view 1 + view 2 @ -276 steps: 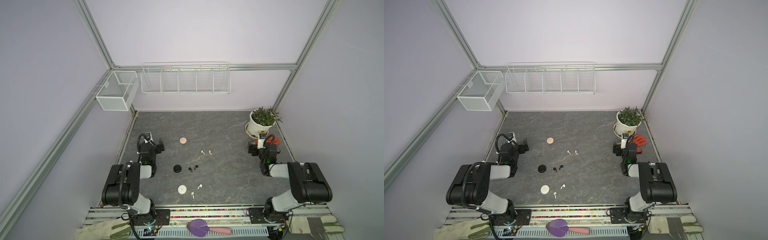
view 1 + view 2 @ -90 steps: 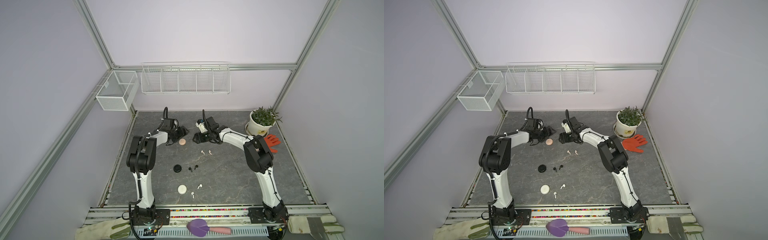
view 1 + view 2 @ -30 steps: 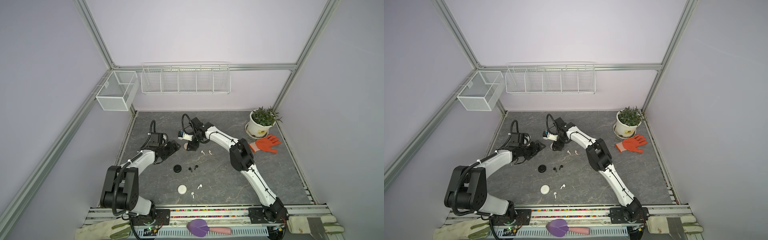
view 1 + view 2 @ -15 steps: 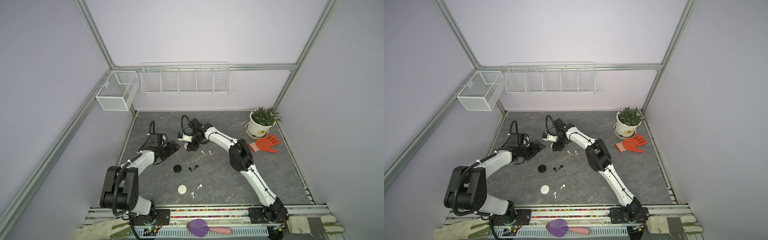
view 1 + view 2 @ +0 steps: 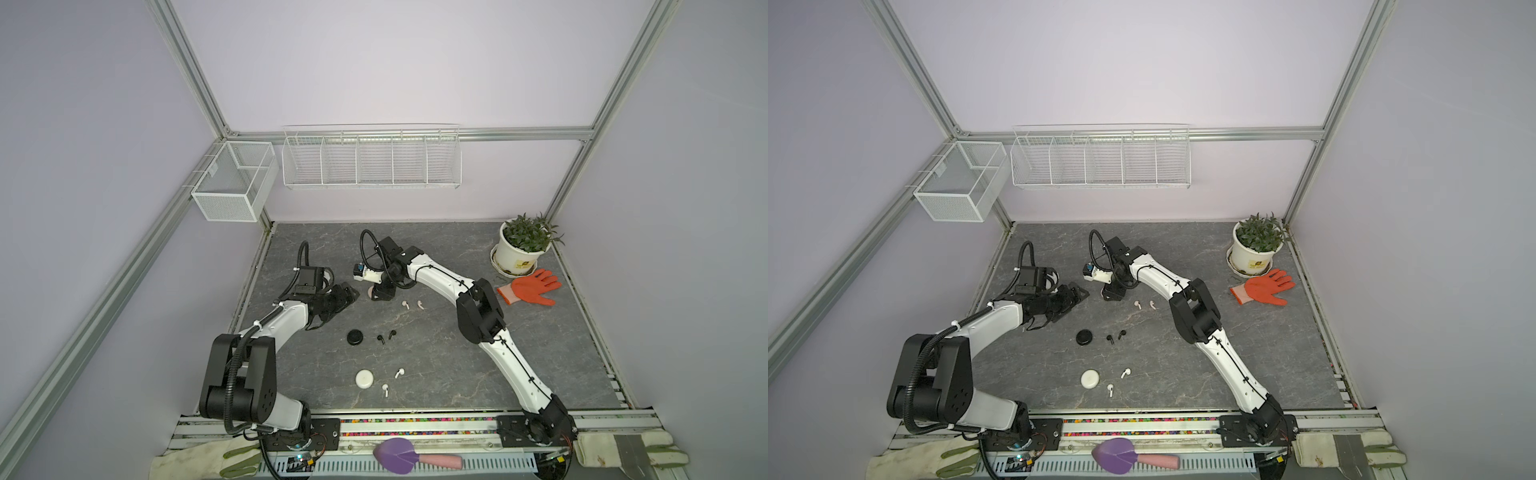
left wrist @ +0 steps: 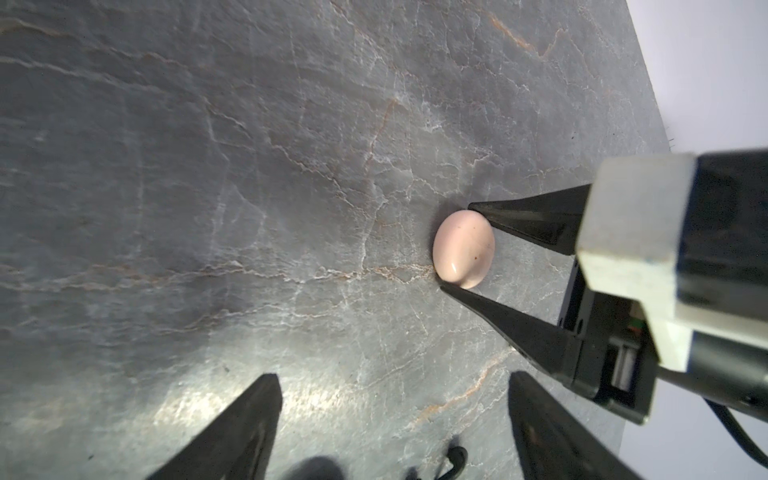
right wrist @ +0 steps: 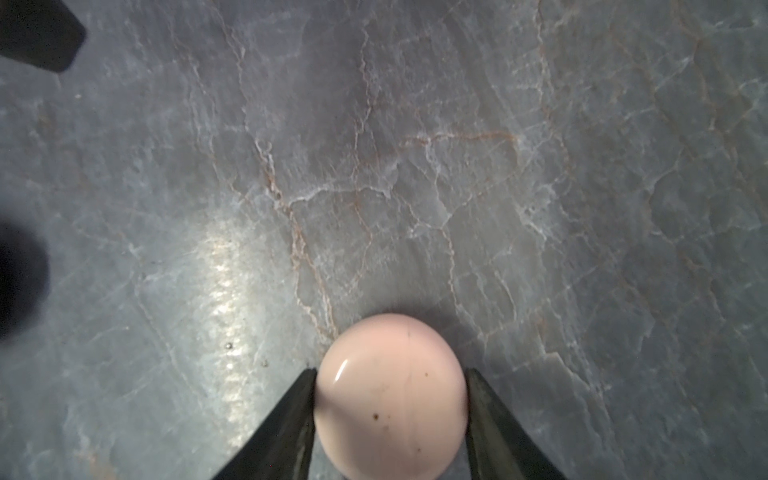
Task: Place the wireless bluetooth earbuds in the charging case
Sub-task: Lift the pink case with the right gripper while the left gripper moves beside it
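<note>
A pale pink round charging case point(image 7: 390, 399) lies on the grey mat, and my right gripper point(image 7: 390, 374) is shut on it, a finger touching each side. The left wrist view shows the same grip on the case point(image 6: 463, 249). My left gripper point(image 6: 392, 376) is open and holds nothing; it sits just left of the right gripper point(image 5: 380, 294) in a top view. Two pink earbuds point(image 5: 405, 304) lie just right of the case. A black case point(image 5: 355, 337) has two black earbuds point(image 5: 380, 338) beside it. A white case point(image 5: 364, 379) and two white earbuds point(image 5: 399, 372) lie nearer the front.
At the back right stands a potted plant point(image 5: 521, 249), with an orange glove point(image 5: 530, 286) in front of it. Wire baskets point(image 5: 370, 160) hang on the back wall. A purple trowel point(image 5: 399, 455) lies on the front rail.
The right gripper's fingers have closed in onto the pink case over the last second. The left arm has stayed where it was.
</note>
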`<action>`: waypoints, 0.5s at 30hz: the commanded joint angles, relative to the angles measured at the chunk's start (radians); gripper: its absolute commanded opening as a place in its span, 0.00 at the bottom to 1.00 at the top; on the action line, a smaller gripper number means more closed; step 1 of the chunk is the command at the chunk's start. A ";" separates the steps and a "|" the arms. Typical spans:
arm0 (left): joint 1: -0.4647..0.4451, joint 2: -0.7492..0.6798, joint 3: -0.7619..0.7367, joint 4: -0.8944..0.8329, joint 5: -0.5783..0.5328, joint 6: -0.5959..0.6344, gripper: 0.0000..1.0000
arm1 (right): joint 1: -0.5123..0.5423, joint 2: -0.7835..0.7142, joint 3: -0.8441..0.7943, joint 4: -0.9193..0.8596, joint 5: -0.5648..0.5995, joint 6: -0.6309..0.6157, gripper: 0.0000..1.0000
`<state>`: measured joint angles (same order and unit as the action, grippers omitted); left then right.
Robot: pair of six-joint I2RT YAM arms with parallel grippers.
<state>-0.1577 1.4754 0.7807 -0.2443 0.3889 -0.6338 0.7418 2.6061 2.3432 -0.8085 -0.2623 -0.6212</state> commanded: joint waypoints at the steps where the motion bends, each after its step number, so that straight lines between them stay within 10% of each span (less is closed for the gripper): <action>1: 0.004 -0.029 -0.009 -0.019 -0.018 0.015 0.86 | 0.010 0.004 0.002 -0.028 -0.012 -0.020 0.54; 15: 0.004 -0.207 -0.098 -0.077 0.110 0.045 0.81 | 0.010 -0.415 -0.501 0.310 -0.128 -0.080 0.47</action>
<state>-0.1570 1.3415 0.7105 -0.2756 0.4335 -0.6224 0.7441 2.3241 1.9160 -0.6384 -0.3183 -0.6655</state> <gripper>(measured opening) 0.810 0.525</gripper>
